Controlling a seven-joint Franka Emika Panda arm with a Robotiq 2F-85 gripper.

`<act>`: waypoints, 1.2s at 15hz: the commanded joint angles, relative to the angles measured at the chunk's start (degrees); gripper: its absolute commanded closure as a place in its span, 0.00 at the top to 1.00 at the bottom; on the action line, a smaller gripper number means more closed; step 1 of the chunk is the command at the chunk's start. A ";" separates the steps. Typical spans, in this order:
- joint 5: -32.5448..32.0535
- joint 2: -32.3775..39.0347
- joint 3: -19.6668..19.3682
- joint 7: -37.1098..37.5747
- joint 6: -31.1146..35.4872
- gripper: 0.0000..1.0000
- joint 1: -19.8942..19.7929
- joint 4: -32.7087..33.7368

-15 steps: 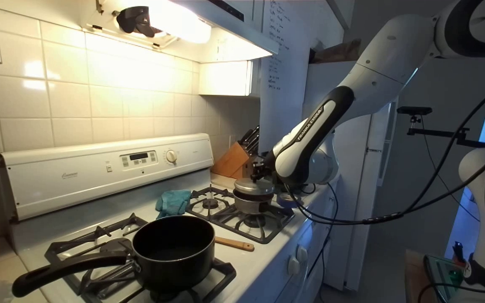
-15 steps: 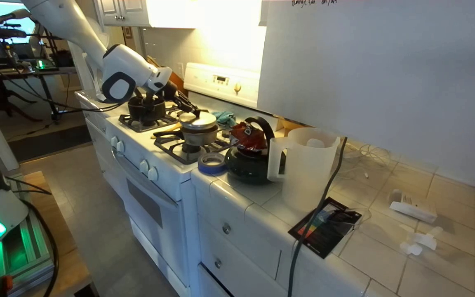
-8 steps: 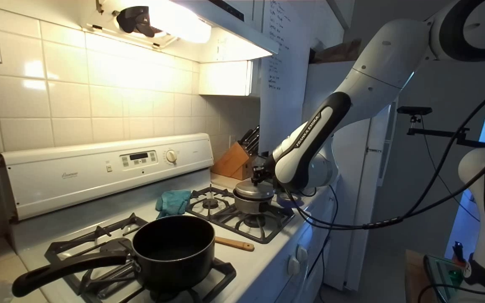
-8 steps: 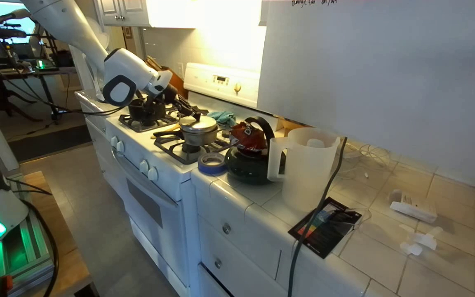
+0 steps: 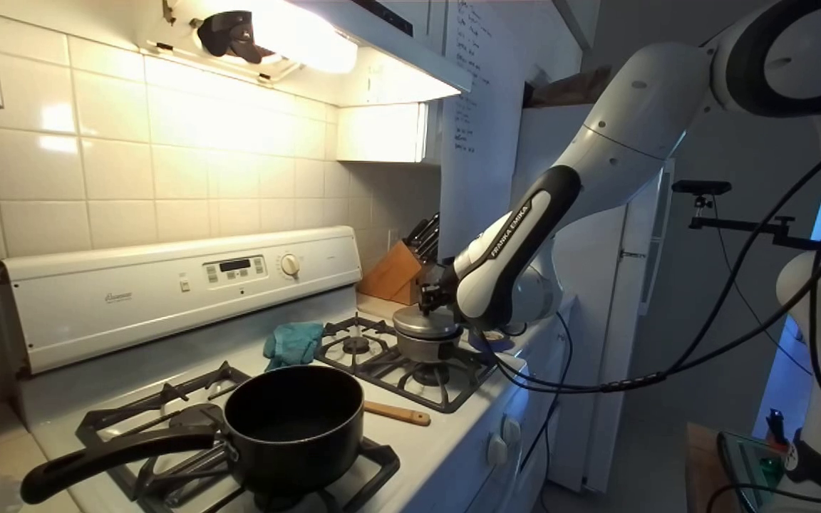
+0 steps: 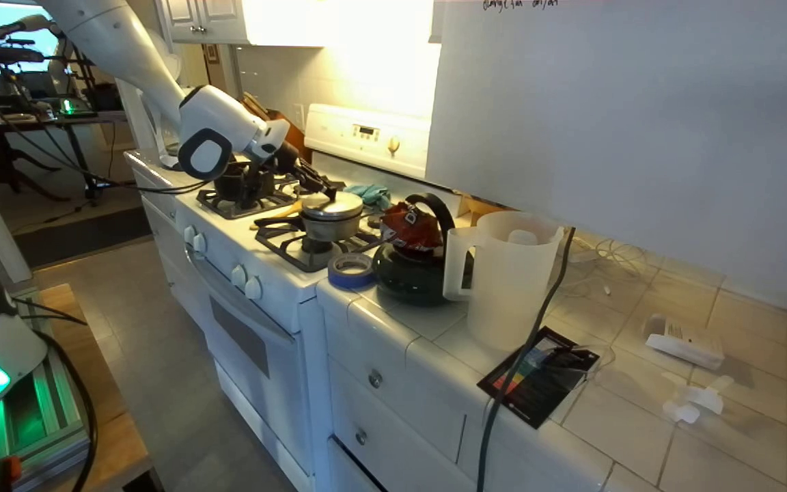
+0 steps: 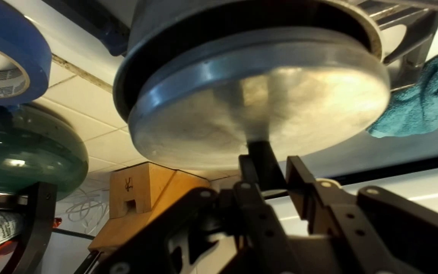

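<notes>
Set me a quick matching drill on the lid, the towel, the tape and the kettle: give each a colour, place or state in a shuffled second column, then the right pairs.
Column one
1. lid
2. towel
3. tape
4. kettle

Column two
A. dark green body
B. silver, its knob held in the claw
C. blue, on the counter
D. teal, on the stove

Right pairs
1-B, 2-D, 3-C, 4-A
</notes>
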 commanded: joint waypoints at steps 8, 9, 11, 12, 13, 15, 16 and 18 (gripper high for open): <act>0.69 2.07 0.33 1.33 0.92 0.07 0.01 1.02; 0.88 1.94 0.10 1.21 1.20 0.07 0.30 1.06; 1.10 1.68 -0.16 1.12 1.89 0.07 0.70 1.17; 1.24 1.58 -0.31 1.00 2.34 0.07 1.00 1.21; 1.33 1.48 -0.41 0.91 2.74 0.07 1.24 1.19; 1.51 1.45 -0.62 0.72 3.39 0.07 1.73 1.11; 1.58 1.55 -0.74 0.60 3.75 0.07 1.96 1.03; 1.72 1.81 -0.87 0.58 3.89 0.07 2.22 0.95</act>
